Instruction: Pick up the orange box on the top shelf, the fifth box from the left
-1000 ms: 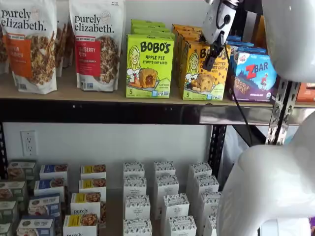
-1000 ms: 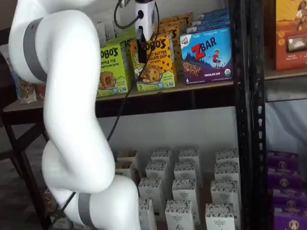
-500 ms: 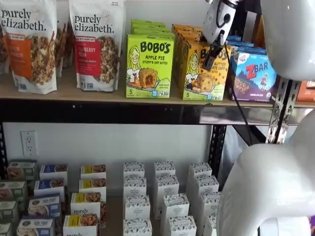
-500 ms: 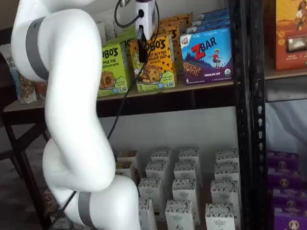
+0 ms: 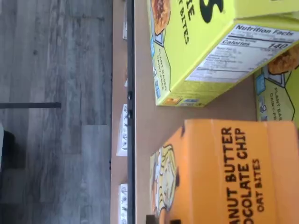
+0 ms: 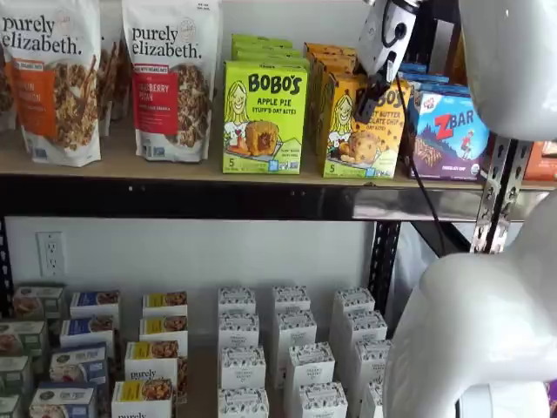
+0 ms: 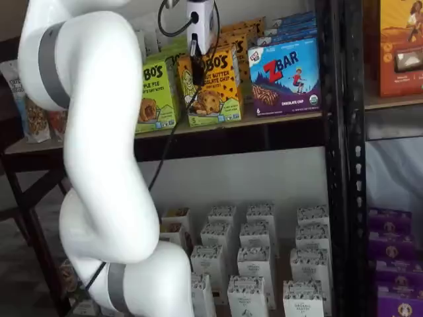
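Lime-green carton of apple pie bites (image 6: 265, 116) stands to the left; just beside it the orange box (image 6: 360, 125) sits upright on the top shelf (image 6: 174, 165), not yet lifted. The gripper (image 6: 372, 90) hangs at the box's upper front, black fingers seen side-on, so I cannot tell whether it has closed on the carton. Lifting and withdrawal remain.
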Controlling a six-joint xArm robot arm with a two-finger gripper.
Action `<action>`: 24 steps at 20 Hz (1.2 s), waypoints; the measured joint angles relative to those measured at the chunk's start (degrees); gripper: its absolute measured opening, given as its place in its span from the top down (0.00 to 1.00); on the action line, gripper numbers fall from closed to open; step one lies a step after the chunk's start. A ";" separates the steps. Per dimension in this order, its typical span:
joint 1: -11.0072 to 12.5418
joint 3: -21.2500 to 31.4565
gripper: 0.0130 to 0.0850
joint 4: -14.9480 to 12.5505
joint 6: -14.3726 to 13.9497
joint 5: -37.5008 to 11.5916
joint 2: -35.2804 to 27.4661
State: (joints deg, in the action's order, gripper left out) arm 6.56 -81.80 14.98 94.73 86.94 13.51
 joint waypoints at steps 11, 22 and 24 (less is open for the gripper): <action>0.21 0.10 0.39 0.04 0.20 -0.08 0.14; 0.25 -0.85 0.61 -0.02 0.10 1.14 -0.29; 0.21 -1.07 0.61 0.21 0.01 1.30 -0.33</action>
State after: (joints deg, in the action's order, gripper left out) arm 6.78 -82.87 15.19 94.74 88.23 13.18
